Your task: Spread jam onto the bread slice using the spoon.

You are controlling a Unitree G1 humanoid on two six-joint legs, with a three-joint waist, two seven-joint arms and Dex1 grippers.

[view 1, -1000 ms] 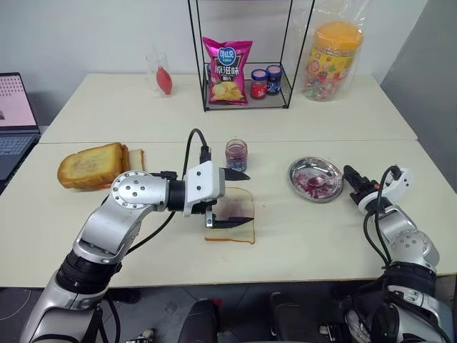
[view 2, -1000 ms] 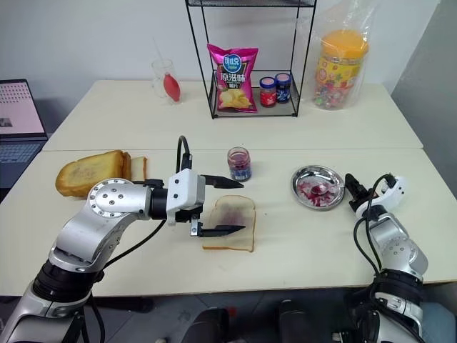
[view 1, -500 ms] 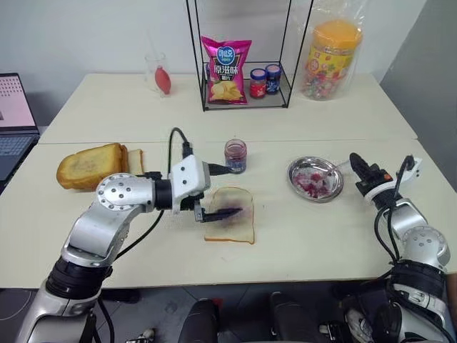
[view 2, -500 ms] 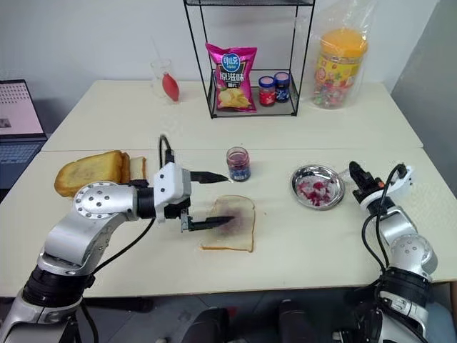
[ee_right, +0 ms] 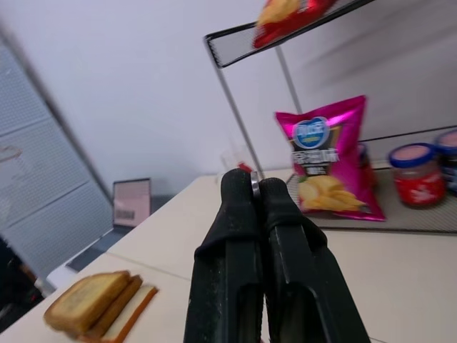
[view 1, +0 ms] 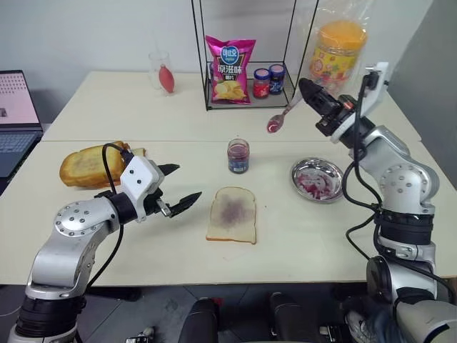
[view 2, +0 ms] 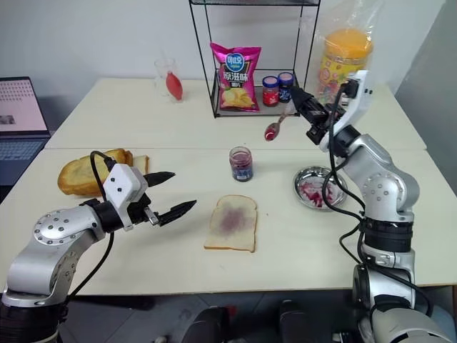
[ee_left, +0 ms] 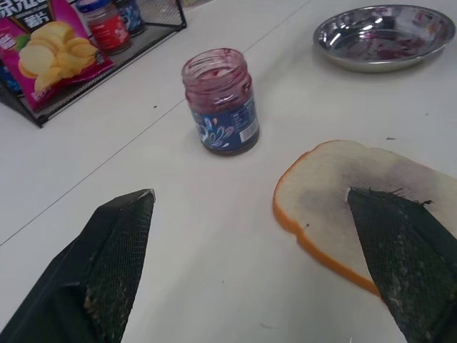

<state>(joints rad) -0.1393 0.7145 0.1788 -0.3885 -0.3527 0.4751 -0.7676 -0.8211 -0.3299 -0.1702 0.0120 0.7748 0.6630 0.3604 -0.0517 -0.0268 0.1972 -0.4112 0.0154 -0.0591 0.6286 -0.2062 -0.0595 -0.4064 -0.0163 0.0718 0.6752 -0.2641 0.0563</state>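
Observation:
The bread slice (view 1: 232,214) lies flat near the table's front, with a faint purple smear of jam at its centre. An open jam jar (view 1: 238,156) stands just behind it. My right gripper (view 1: 308,93) is raised high over the table behind the jar, shut on the spoon (view 1: 284,116). The spoon's reddish bowl hangs down and to the left. My left gripper (view 1: 187,181) hovers left of the bread, clear of it, open with nothing between its fingers (ee_left: 118,264). The left wrist view shows the jar (ee_left: 221,100) and the bread (ee_left: 357,207) ahead.
A steel dish (view 1: 317,179) smeared with jam sits right of the bread. A pile of toasted slices (view 1: 93,166) lies at the left. At the back stand a wire rack (view 1: 243,78) with a chip bag and two lidded jars, a glass (view 1: 161,71) and a bagged candy jar (view 1: 335,50). A laptop (view 1: 14,114) is at far left.
My right gripper has risen from beside the dish, up and to the left, carrying the spoon. My left gripper has drawn back to the left, off the bread.

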